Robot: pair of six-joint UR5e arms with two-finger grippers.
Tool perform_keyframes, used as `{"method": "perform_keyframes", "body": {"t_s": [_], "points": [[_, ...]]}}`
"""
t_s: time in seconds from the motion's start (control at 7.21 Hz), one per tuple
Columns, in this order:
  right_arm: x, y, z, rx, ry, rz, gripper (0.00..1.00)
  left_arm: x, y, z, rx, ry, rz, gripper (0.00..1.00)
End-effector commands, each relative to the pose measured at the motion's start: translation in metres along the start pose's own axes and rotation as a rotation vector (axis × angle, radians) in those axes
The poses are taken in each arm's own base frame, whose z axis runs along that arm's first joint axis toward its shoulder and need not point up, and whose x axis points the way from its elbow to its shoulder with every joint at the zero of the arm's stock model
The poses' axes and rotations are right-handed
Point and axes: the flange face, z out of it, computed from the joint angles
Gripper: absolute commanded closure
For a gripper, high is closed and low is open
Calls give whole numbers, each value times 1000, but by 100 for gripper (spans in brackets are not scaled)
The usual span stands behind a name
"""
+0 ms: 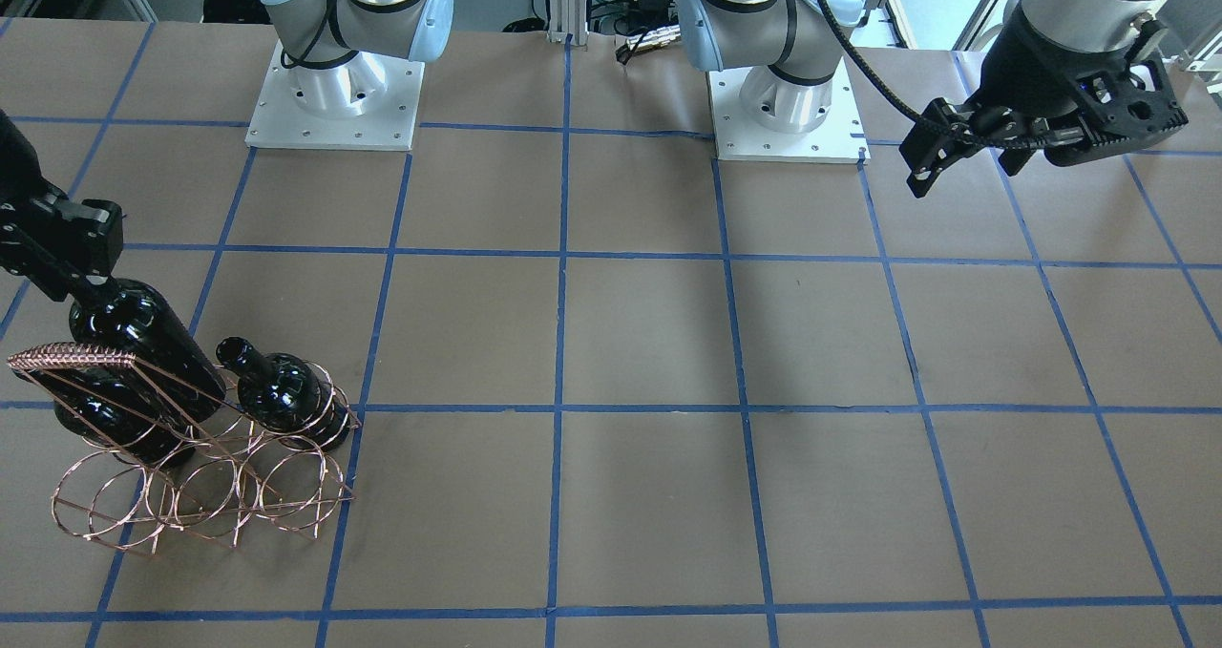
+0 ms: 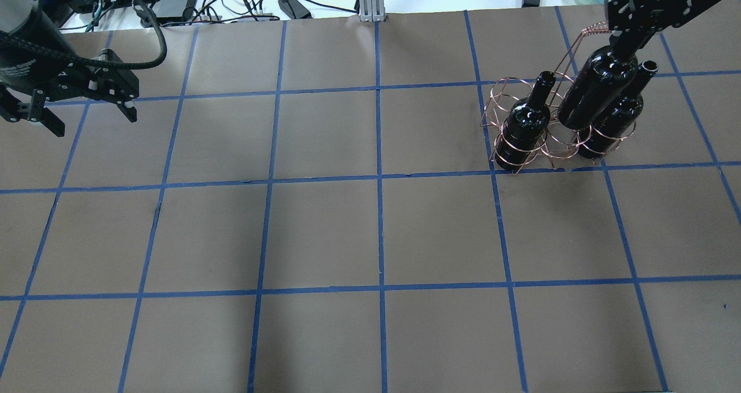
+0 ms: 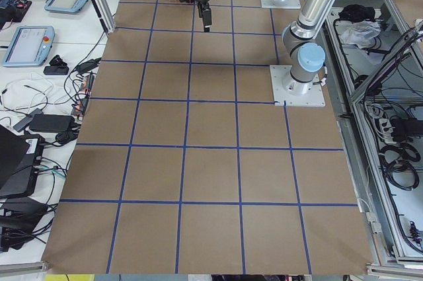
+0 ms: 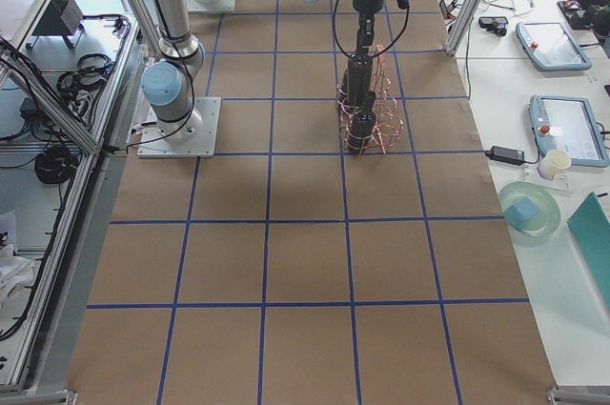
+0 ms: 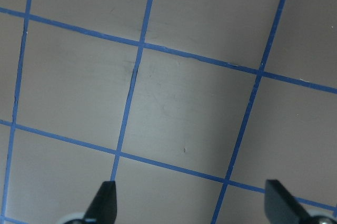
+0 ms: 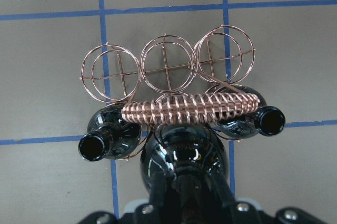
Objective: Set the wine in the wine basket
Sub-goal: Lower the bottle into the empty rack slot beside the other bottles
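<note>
Nearest: black two-finger right gripper (image 6: 184, 192), pinched on the slim neck of the dark glossy glass wine bottle (image 6: 181, 155).
Where: the bottle hangs neck-up at the middle ring of the near row of the copper wire wine basket (image 6: 189, 107). Cannot tell if its base is inside the ring.
Handling: judged heavy, rigid, slick and breakable. The neck is the sensible hold. The thin wire looks light and may shift if knocked.
Count: three bottles: one held, a seated bottle (image 2: 524, 124) on one side, a second seated bottle (image 2: 613, 115) on the other. One basket with six rings, far three empty. Two grippers.
Left gripper (image 2: 92, 121): spread, empty, well apart over the brown papered table (image 2: 324, 231).
</note>
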Motion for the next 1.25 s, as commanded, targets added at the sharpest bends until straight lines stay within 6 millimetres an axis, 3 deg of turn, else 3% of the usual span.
{"method": "perform_keyframes", "body": {"t_s": [0.0,0.42,0.97,1.11], "points": [[0,-6,10,-9,-3,-11,100,0,-1,0,-1,0,-1,0],[1,-10,25,-34,-4,-12,100,1,0,0,0,6,0,0],[2,-21,45,-47,-9,-10,100,19,8,-6,15,70,7,0],[3,-27,55,-53,-10,-10,100,33,15,-9,25,64,39,0]]}}
